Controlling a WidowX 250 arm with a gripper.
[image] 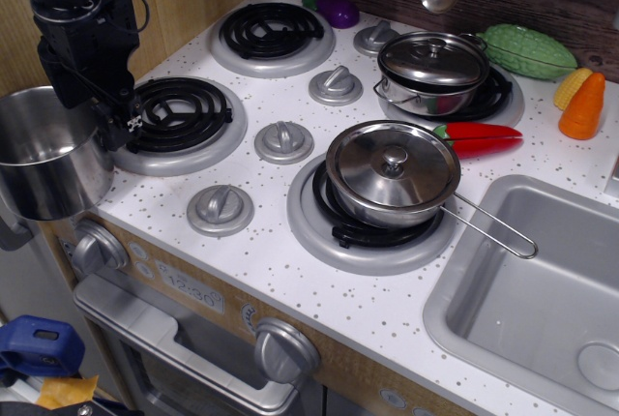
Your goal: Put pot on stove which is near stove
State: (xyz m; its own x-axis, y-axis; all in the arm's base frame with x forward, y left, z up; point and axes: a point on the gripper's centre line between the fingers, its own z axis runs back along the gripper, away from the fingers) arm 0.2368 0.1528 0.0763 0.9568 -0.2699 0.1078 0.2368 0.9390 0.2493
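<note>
Cooktop scene, single overhead-oblique view. The pot (44, 153), a deep, lidless steel vessel, sits at the far left of the frame, beside the left edge of the stove (280, 261); it appears to hang off the edge of the counter rather than rest on it, though its base is hidden. The gripper (111, 121), black and descending from the upper left, is at the pot's right rim, next to the front-left coil burner (179, 114). Its fingers seem to straddle the rim, but the dark fingers merge with the burner behind them, so whether they are clamped on the rim cannot be told.

Task status, as judged from this view: the pot is not yet on any burner. The front-left and rear-left coil burner (271, 31) are both bare; the nearer one is the likely destination. The two right-hand burners are occupied, one by a shallow lidded pan (392, 172) with a long wire handle, the other by a smaller lidded pot (432, 70). Remaining work: grip the pot if it is not yet held, carry it rightward over the counter edge, lower it onto a free coil, let go.
</note>
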